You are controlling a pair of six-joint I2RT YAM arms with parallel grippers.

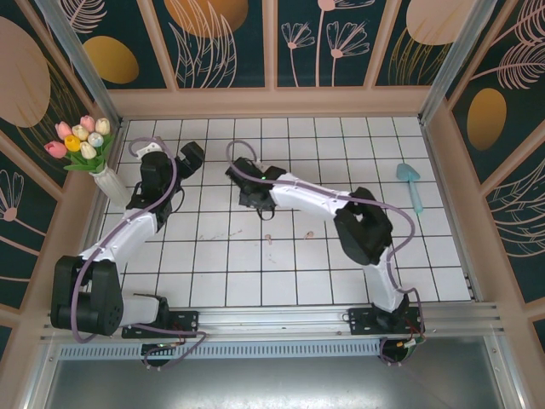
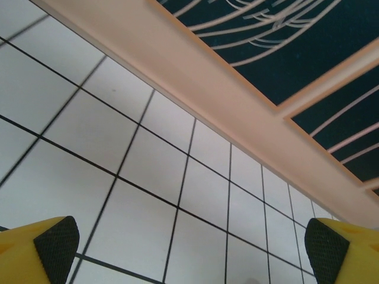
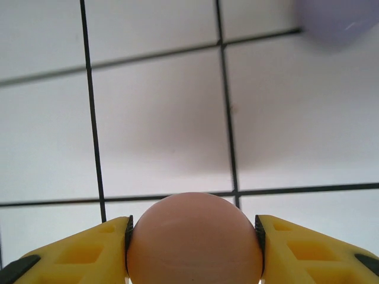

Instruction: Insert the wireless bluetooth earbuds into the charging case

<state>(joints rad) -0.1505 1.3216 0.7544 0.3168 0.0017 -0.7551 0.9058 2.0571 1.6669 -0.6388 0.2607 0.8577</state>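
While my right gripper sits low over the white tiled floor, its two yellow fingers are clamped on a smooth, pale pink rounded shell, with a black pad pressed against each flank. I take that shell for a charging case, though from the wrist I see only its domed end and cannot tell whether the lid is up or down. A blurred purple rounded shape is my right arm's own hose, looping close to the camera. From above, my right gripper reaches toward the middle of the floor. The earbuds look to be the tiny specks scattered on the tiles just nearer my bases, too small for me to call their colours. None of them is in either of my grippers. My left gripper hangs with its fingers spread wide on nothing, looking along bare tiles toward the back wall; from overhead it is beside the vase of tulips. I judge the step in hand to be securing the case, with no bud seated yet. Next I would need the case steadied with its opening facing up and its lid open. My free left gripper would then come down on one tiny bud, which calls for a narrow, careful pinch, since such a small piece could skid on the smooth tile.
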